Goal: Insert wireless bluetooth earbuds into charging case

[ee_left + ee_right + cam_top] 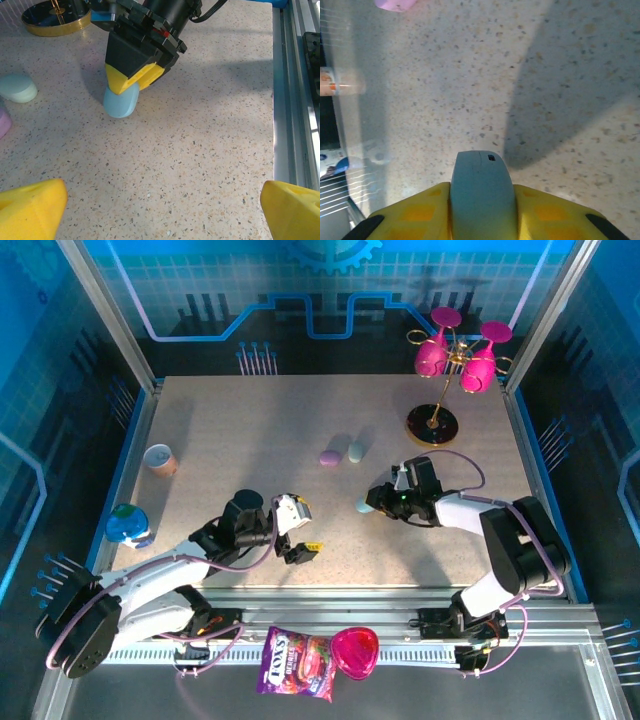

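Work on the speckled desk (pixel 230 430), which carries everything in play. The right arm (pixel 505 540) reaches in from the near right toward the middle. The left arm (pixel 150 580) lies along the near left and points at the same spot.

Three pebble-shaped cases are on the desk. The purple case (pixel 329 457) and the mint case (pixel 355 451) sit just beside each other toward the far middle. The blue case (pixel 363 506) stands nearer, with its lower end on the desk.

The right fingers (pixel 415 215) are closed on the blue case, one against each flank of its upper part. The left fingers (pixel 30 207) are spread fully and hold nothing. The blue case lies ahead of them, well apart.

The blue case appears closed: a fine seam (pixel 479 157) and a small dark mark show at its end. You cannot tell whether earbuds are inside.

The step in hand is probably opening the lid.
- Hold the right grip firm, with the case seated on the desk.
- Bring the left fingers in level, centred on the free lower part.
- Close only once both fingers flank that part.
- Stay clear of the two cases on the far side.
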You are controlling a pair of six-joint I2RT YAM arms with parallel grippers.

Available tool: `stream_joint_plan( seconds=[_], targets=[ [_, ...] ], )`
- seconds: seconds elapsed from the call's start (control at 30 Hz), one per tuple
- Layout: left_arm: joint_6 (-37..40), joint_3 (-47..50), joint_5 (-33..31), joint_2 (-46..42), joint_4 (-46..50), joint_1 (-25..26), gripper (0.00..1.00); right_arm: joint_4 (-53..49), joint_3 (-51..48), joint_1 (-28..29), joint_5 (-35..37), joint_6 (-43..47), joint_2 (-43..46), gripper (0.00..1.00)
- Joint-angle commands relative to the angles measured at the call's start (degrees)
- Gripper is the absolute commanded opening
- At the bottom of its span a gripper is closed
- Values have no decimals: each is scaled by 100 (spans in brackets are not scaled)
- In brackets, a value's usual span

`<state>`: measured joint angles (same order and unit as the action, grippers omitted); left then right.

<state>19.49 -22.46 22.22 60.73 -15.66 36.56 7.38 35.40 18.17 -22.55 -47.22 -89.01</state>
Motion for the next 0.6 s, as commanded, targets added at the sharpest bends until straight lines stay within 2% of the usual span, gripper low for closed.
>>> stream_joint_plan(
  seconds=[0.0, 0.13, 0.37, 0.47, 0.57],
  targets=[
    [-75, -154, -145, -49, -12, 34, 99, -89, -32, -62, 284, 263, -2, 34],
    [-373, -129, -681, -92, -179, -69, 99, -521, 18, -78, 687, 581, 389, 50],
    [-765, 297, -2684, -849, -619, -491, 99, -1482, 416, -138, 1707, 2073, 1521, 74],
    [-916, 507, -3570, -1151, -726, -802, 99, -1476, 532, -123, 2210, 2843, 1973, 87],
    [-1073, 782, -3992, -1215, -974, -1228, 99, -1067, 460, -138, 2832, 3618, 2302, 98]
  ],
)
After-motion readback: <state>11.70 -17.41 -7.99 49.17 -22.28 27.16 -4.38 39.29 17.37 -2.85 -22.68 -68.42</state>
